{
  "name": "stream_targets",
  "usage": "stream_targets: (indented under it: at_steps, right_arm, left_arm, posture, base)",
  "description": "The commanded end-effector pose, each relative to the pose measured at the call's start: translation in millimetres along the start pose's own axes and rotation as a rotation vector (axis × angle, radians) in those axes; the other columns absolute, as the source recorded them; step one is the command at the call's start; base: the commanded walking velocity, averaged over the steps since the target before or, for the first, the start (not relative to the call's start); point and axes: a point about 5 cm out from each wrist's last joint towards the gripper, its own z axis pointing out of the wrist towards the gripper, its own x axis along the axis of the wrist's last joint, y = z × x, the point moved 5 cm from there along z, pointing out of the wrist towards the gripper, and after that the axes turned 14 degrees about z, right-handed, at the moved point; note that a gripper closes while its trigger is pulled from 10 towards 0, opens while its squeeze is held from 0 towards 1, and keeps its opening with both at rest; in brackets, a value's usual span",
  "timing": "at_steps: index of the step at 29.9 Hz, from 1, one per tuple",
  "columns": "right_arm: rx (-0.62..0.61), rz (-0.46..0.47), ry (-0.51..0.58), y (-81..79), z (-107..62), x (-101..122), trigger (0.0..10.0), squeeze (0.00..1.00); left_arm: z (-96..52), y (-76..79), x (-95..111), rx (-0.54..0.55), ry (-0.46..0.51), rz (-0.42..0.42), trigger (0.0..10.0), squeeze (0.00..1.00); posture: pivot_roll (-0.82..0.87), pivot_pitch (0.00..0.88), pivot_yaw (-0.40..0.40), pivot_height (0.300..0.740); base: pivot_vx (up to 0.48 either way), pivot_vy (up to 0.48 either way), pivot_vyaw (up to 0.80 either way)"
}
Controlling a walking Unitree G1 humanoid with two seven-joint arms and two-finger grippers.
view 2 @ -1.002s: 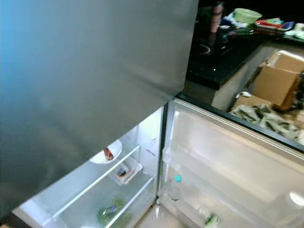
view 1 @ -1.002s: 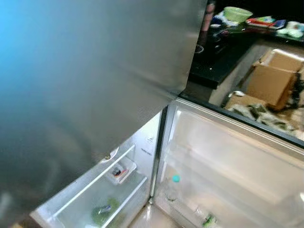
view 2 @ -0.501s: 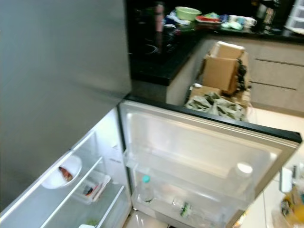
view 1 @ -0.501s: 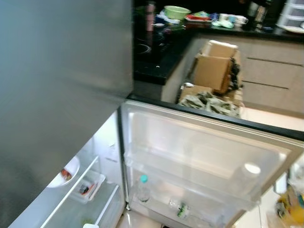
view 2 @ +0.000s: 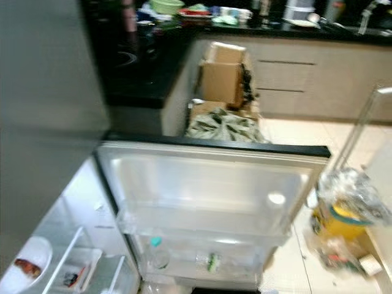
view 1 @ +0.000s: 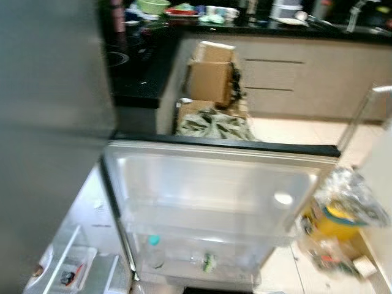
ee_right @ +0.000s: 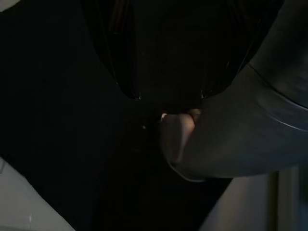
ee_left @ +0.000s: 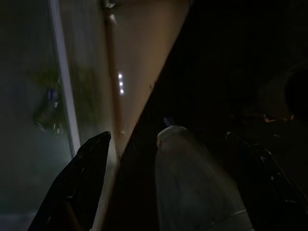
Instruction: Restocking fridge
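**Fridge open, restock not yet started**

You are looking down at the fridge door point(view 1: 214, 184), which is standing wide open. Its lower bin is holding a bottle with a teal cap point(view 1: 154, 245) and a small green-labelled item point(view 1: 208, 262). The stainless upper door point(view 1: 49, 122) is blocking much of the interior. Low inside, a white plate with something red point(view 2: 27, 269) and a small tray point(view 2: 73, 275) are sitting on the shelves.

On the floor by the door's free edge, a plastic bag with a yellow container point(view 1: 343, 211) is lying there, probably the stock to load, though you cannot confirm the contents.

The left gripper point(ee_left: 125, 163) is hanging low; two black fingers are sitting apart with a gap between them, so the fingers are spread and pinching nothing. Beyond those fingertips a lit fridge shelf edge with greenish items is blurring past.

The right gripper point(ee_right: 183, 139) is sitting in deep shade, and you cannot tell its finger state.

Progress: the door is open, and that is all that is done. Nothing is in hand, and the bag is sitting well apart from both sets of fingers. Picking items and shelving them are all left.
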Motion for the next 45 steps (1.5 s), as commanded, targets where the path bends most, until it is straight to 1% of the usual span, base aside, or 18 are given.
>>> stream_targets:
  at_steps: [1,5,8,11,17,24,31,32,34,36,37,38,39,41,42,45]
  right_arm:
    - [-0.003,-0.008,-0.005,1.3,-0.5,-1.2,10.0,0.0]
    - [-0.005,-0.004,0.004,1.8,-0.6,0.3,10.0,0.0]
    - [-0.003,-0.007,0.006,1.8,-0.6,0.8,10.0,0.0]
    - [0.0,-0.004,0.01,1.4,-0.6,1.6,10.0,0.0]
    - [0.0,-0.002,0.017,1.3,-0.6,2.7,10.0,0.0]
    - [-0.002,0.005,0.049,2.4,-0.8,10.6,10.0,0.0]
    - [0.014,0.0,0.15,1.7,-1.5,47.5,10.0,0.0]
    - [0.014,0.0,0.15,1.7,-1.5,47.5,10.0,0.0]
    - [0.035,0.013,0.186,-2.0,-1.6,61.3,10.0,0.0]
    - [0.071,0.027,0.222,-9.0,-1.7,76.5,10.0,0.0]
    - [0.071,0.027,0.222,-9.0,-1.7,76.5,10.0,0.0]
    - [0.113,0.039,0.252,-16.5,-2.1,88.4,10.0,0.0]
    - [0.113,0.039,0.252,-16.5,-2.1,88.4,10.0,0.0]
    - [0.148,0.043,0.274,-23.0,-2.8,98.4,10.0,0.0]
    - [0.148,0.043,0.274,-23.0,-2.8,98.4,10.0,0.0]
    - [0.204,0.054,0.313,-33.9,-4.6,116.3,10.0,0.0]
  left_arm:
    - [-1.0,2.2,-6.2,-0.009,-0.019,0.004,10.0,0.0]
    - [-0.8,3.5,-4.2,-0.022,-0.008,0.005,10.0,0.0]
    - [-0.6,4.8,-3.5,-0.033,-0.006,0.013,10.0,0.0]
    - [-0.6,3.6,-3.1,-0.023,-0.004,0.001,10.0,0.0]
    - [-0.7,0.9,-2.9,-0.005,-0.003,-0.006,10.0,0.0]
    - [-0.9,0.3,-3.1,-0.001,-0.003,-0.007,10.0,0.0]
    - [-1.0,-2.3,-1.6,0.009,0.002,-0.01,10.0,0.0]
    - [-1.0,-2.3,-1.6,0.009,0.002,-0.01,10.0,0.0]
    - [-1.0,-2.6,-1.5,0.01,0.003,-0.009,10.0,0.0]
    - [-0.9,-2.9,-0.4,0.011,0.007,-0.012,10.0,0.0]
    - [-0.9,-2.9,-0.4,0.011,0.007,-0.012,10.0,0.0]
    - [-0.5,-2.8,1.3,0.01,0.013,-0.012,10.0,0.0]
    - [-0.5,-2.8,1.3,0.01,0.013,-0.012,10.0,0.0]
    - [0.0,-3.1,4.2,0.011,0.024,-0.016,10.0,0.0]
    - [0.0,-3.1,4.2,0.011,0.024,-0.016,10.0,0.0]
    - [1.1,-4.4,10.9,0.014,0.044,-0.018,10.0,0.0]
  posture:
    - [-0.03,0.0,-0.004,0.74]
    - [-0.03,0.0,-0.004,0.74]
    - [-0.03,0.0,-0.005,0.74]
    - [-0.03,0.0,-0.004,0.74]
    - [-0.03,0.0,-0.003,0.74]
    - [-0.03,0.0,-0.003,0.74]
    - [-0.03,0.001,-0.002,0.74]
    - [-0.03,0.001,-0.002,0.74]
    - [-0.04,0.001,-0.002,0.74]
    - [-0.04,0.002,-0.001,0.74]
    - [-0.04,0.002,-0.001,0.74]
    - [-0.04,0.002,-0.002,0.74]
    - [-0.04,0.002,-0.002,0.74]
    - [-0.04,0.002,-0.002,0.74]
    - [-0.04,0.002,-0.002,0.74]
    - [-0.04,0.003,-0.002,0.74]
  base:
    - [0.0,0.0,-0.79]
    - [0.0,0.0,-0.19]
    - [0.0,-0.48,0.0]
    - [0.0,-0.48,0.0]
    - [0.0,0.0,0.0]
    - [0.0,0.0,0.0]
    - [0.0,0.0,0.0]
    - [0.0,0.0,0.0]
    - [0.0,0.0,0.0]
    - [0.0,0.0,0.0]
    - [0.0,0.0,0.0]
    - [0.0,0.0,0.0]
    - [0.0,0.0,0.0]
    - [0.0,0.0,0.0]
    - [0.0,0.0,0.0]
    - [0.0,0.0,0.0]
